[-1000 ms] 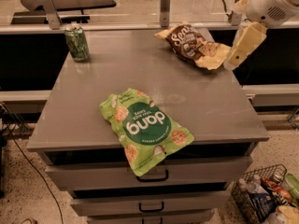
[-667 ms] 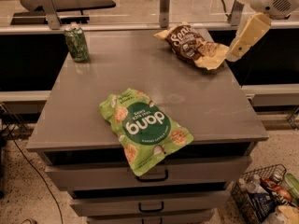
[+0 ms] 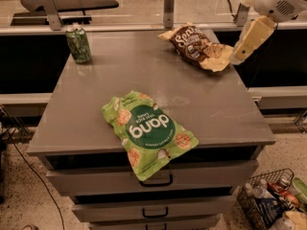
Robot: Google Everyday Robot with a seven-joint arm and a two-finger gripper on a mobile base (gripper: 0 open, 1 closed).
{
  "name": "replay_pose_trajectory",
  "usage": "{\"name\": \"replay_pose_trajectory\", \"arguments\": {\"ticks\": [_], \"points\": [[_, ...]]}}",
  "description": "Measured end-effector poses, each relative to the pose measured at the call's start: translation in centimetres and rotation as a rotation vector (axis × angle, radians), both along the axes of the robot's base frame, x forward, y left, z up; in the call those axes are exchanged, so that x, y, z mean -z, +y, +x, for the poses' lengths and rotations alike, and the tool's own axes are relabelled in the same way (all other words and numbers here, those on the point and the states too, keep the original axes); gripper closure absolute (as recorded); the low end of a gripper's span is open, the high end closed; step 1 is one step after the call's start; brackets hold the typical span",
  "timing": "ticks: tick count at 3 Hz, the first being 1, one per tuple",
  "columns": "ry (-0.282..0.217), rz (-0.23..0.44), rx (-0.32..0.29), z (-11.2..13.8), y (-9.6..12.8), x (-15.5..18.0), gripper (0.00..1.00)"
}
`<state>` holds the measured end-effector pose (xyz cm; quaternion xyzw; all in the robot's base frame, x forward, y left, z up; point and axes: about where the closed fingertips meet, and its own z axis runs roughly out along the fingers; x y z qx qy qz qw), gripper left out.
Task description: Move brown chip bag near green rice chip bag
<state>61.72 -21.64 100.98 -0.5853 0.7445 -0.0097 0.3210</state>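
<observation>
Hanging by the tabletop's far right corner, the gripper [image 3: 241, 51], fully open, has the brown chip bag [image 3: 194, 43] just inboard, toward the left edge.

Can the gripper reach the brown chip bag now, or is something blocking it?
Probably yes. The gripper is at the far right edge of the table, right beside the brown chip bag, with nothing between them. The green can stands far left.

The green bag [image 3: 148, 133] at the front edge of the table [image 3: 91, 99] reads "dang" in white on a dark circle, upside down to the camera, and the brown bag [image 3: 194, 43] at the far right, with the hand [image 3: 241, 52] just beside its right end, reads "Sea…".
</observation>
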Motion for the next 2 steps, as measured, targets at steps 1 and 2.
{"name": "replay_pose_trajectory", "arguments": {"ticks": [1, 2], "points": [[0.004, 0.012, 0.033, 1.5, 0.3, 3.0, 0.0], [-0.054, 0.043, 0.094, 6.1, 0.6, 6.2, 0.0]]}}
